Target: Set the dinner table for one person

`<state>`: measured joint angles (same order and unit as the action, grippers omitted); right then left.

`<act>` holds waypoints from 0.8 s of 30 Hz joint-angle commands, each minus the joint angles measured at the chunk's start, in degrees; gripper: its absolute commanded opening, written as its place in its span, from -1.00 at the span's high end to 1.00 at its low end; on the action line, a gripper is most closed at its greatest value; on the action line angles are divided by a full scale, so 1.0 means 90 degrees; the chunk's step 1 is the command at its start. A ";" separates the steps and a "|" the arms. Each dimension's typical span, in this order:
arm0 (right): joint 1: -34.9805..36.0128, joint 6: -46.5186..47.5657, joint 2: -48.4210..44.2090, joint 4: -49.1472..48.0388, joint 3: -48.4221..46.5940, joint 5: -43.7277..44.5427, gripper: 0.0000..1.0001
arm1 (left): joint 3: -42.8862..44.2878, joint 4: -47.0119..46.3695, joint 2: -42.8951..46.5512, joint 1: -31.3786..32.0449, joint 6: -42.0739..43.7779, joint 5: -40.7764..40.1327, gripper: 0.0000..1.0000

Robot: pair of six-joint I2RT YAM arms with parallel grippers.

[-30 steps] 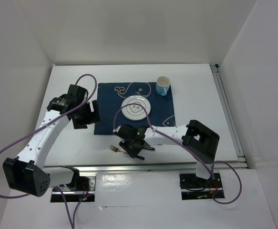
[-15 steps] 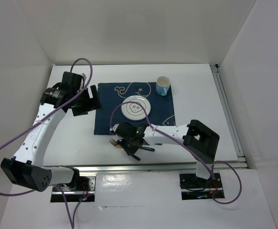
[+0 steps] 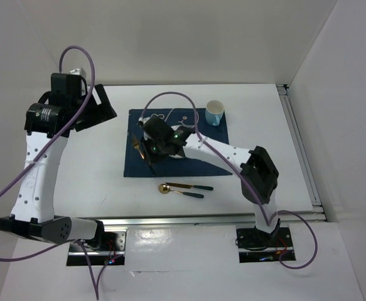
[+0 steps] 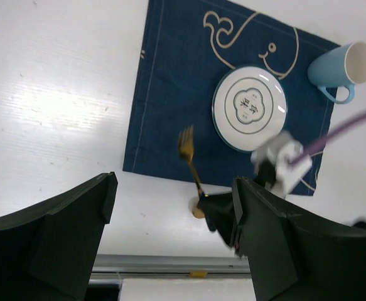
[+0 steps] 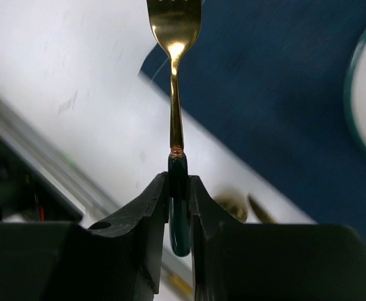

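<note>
The white dinner table [image 3: 264,125] carries a navy whale-print placemat [image 3: 211,153] with a white plate [image 4: 250,108] on it and a light blue cup [image 3: 215,113] at its far right corner. My right gripper [image 3: 150,150] is shut on the dark green handle of a gold fork [image 3: 137,145] and holds it above the placemat's left part. In the right wrist view the fork [image 5: 174,37] points away from the shut gripper [image 5: 179,182]. My left gripper [image 3: 98,106] is open, empty and raised high at the far left. It also shows in the left wrist view [image 4: 173,244].
A gold spoon [image 3: 165,187] and a knife [image 3: 192,194] with dark handles lie on the table in front of the placemat. Silver rails run along the near edge [image 3: 189,219] and the right edge [image 3: 299,144]. White walls enclose the table.
My right gripper has lifted the fork from the table's front and carried it up over the placemat's left part. My left arm has risen and drawn back to the far left.
</note>
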<state>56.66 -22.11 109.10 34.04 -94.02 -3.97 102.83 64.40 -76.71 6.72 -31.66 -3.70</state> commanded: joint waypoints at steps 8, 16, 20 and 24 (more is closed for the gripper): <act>-0.0924 -0.1721 0.2114 -0.0482 -0.2383 0.0236 1.00 | -0.0156 -0.0388 0.0964 -0.0005 0.0197 0.0041 -0.85; -0.1042 -0.3011 0.3277 -0.0423 -0.3440 0.0675 1.00 | -0.0497 -0.0272 0.0906 -0.0005 0.0266 0.0041 -0.85; -0.1042 -0.3431 0.3425 -0.0423 -0.3382 0.0899 1.00 | -0.0497 -0.0271 0.0906 -0.0005 0.0334 -0.0018 -0.85; -0.0974 -0.3501 0.3425 -0.0618 -0.3108 0.1046 0.74 | -0.0439 -0.0203 0.0973 -0.0005 0.0461 -0.0027 -0.87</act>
<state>47.48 -50.87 140.05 31.90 -121.80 2.74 98.00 63.00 -69.17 6.74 -29.69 -4.12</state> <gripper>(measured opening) 0.236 0.931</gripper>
